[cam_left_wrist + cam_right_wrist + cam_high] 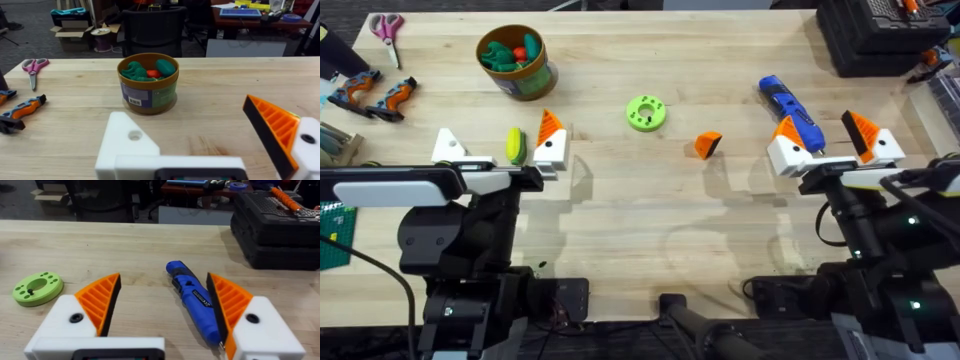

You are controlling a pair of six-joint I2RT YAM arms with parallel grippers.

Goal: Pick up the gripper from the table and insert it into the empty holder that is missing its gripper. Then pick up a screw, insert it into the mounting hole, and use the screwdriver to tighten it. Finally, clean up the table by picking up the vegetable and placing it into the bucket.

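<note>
Gripper [708, 145] is lying loose mid-table, right of the green disc [646, 112]. Likely light, rigid, slick plastic; you should be pinching its flat flanks. Right gripper [825, 135] is standing open, straddling the screwdriver [790, 111]; left gripper [500, 147] open, holder [448, 146] bare.

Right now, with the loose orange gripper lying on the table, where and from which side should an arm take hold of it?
Come straight down on the orange gripper, closing across its two flat wedge sides. It lies alone on bare wood between the green disc and the screwdriver, so a descent looks unobstructed.
</note>
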